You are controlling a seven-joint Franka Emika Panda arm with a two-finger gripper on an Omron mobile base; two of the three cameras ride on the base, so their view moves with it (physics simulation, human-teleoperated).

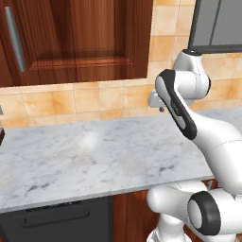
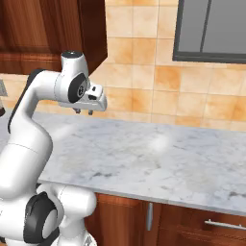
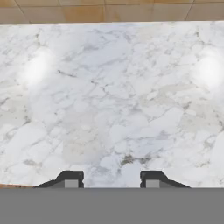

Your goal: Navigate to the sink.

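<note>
The gripper [image 3: 112, 178] is hanging over the white marble counter [image 3: 113, 105] with its fingers [image 3: 70, 178] spread wide, gripping nothing and touching nothing. The tiled wall [image 2: 144, 62] is sitting right behind; can't tell where the sink is from here.

1. The gripper [image 1: 159, 105] is largely hidden behind the arm's forearm in the left base view; its finger spread cannot be read there.
2. The wall cabinet [image 1: 71, 38] is cut off by the top and left edges.
3. The window [image 2: 214, 31] is cropped at the top and right.
4. A dark object [image 1: 1, 134] at the counter [image 1: 94, 156] far left is cut by the edge and cannot be identified.
</note>
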